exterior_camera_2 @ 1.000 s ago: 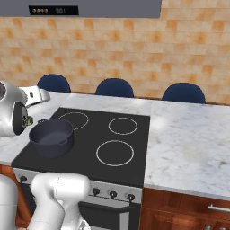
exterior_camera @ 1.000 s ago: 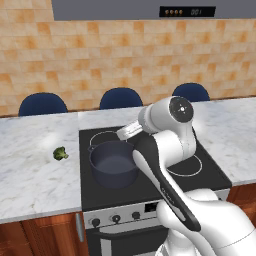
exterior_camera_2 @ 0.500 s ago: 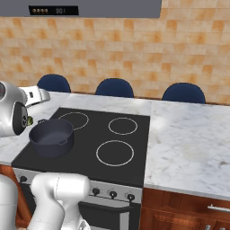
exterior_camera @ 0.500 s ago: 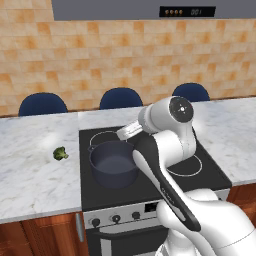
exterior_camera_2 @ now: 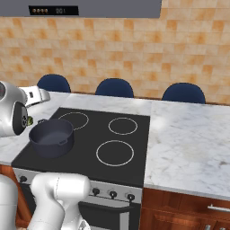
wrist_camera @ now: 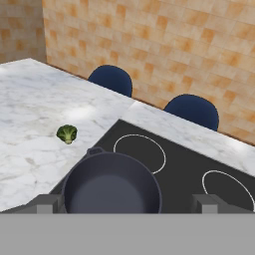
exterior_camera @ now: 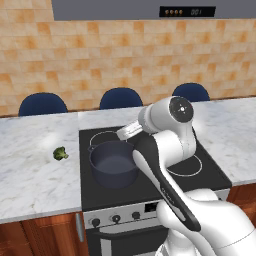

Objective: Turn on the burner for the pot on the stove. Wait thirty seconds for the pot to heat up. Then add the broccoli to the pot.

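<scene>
Left base view, left to right: small green broccoli floret with a paler stalk (exterior_camera: 60, 153) lying alone on the white marble surface (exterior_camera: 30, 170), near the left edge of the flat black glass stove marked with thin white rings (exterior_camera: 150, 185), apart from it. Next, wide round dark blue-grey metal pot without a lid (exterior_camera: 114, 163) standing on the stove's front left ring, close to the silver front panel of small dark knobs (exterior_camera: 116, 218). Above the pot's back rim, white two-finger hand (exterior_camera: 128, 132) hanging in the air, touching nothing. Further right, bare white rings, then more marble surface. Behind the far edge, three dark blue rounded chair backs (exterior_camera: 120, 98) before an orange tiled wall (exterior_camera: 125, 55).

Hand view: finger tips (wrist_camera: 46, 203) spread wide to either side of the pot's mouth, nothing between them; pot hollow, broccoli off to its left on the surface.
</scene>
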You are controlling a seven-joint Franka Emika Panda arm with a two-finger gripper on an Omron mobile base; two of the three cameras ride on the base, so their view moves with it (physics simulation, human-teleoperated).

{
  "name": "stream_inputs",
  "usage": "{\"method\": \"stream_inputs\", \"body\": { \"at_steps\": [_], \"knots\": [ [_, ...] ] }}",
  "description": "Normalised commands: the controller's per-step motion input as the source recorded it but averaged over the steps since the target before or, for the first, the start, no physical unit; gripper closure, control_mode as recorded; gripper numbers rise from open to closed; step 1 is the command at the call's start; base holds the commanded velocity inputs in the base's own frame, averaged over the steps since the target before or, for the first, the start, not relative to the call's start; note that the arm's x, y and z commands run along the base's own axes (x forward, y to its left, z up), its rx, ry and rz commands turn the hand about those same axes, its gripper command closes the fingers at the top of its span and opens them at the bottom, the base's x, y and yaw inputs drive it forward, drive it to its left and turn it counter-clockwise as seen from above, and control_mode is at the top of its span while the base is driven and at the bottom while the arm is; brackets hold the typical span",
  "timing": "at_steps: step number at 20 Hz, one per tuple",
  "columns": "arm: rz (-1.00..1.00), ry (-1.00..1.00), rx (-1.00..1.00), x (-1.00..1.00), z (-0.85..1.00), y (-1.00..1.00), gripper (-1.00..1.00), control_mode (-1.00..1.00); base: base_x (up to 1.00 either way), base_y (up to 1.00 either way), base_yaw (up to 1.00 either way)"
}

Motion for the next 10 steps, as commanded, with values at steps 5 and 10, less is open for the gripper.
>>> {"method": "stream_inputs", "body": {
  "at_steps": [5,10],
  "knots": [
    [0.00,0.00,0.00,0.00,0.00,0.00,-1.00,-1.00,0.00,0.00,0.00],
    [0.00,0.00,0.00,0.00,0.00,0.00,-1.00,-1.00,0.00,0.00,0.00]
  ]
}}
